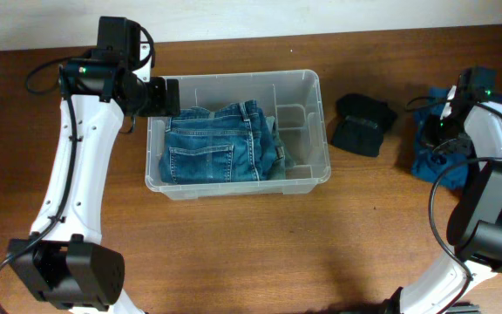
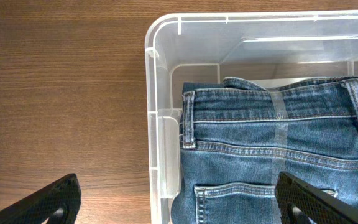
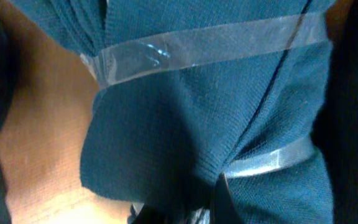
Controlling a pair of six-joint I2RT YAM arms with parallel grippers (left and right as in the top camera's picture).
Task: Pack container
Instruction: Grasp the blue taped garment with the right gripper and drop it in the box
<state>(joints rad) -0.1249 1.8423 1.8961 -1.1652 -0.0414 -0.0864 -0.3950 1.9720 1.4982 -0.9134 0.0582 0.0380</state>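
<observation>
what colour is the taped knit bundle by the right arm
Teal blue; the knit bundle shows best in the right wrist view.

Even, soft light; glare on container point(image 2: 148, 93) rim; right-wrist close-up blurred, perhaps underlit.

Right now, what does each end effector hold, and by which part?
Left end effector: open, empty. Right end effector: against the blue knit bundle; grip cannot be told.

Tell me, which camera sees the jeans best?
The overhead view: the whole folded jeans show, lying in the container. The left wrist view shows only the waistband and a pocket, close up. The right wrist view shows none, just a taped blue knit bundle.
</observation>
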